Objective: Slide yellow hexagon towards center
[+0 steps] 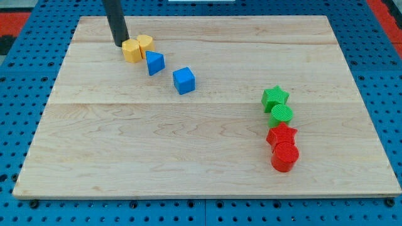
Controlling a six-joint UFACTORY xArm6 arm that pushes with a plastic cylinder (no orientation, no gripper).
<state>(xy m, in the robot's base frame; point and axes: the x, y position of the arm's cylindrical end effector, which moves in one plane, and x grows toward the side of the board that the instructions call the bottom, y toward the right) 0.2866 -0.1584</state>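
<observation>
Pale wooden tabletop (207,157) on a blue pegboard, blocks clustered at the view's top left and right.

There is no pincer, so no open-or-closed state applies; my tip (119,44) touches the yellow hexagon (132,51) on its upper-left side. The board's centre lies down and right of the hexagon, but the blue triangle (155,63) sits just beside it on that line, and a second yellow block (146,43) touches it.

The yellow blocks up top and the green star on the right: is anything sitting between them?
Yes. In the camera view, the blue triangle and blue cube lie between the yellow hexagon and the green star.
</observation>
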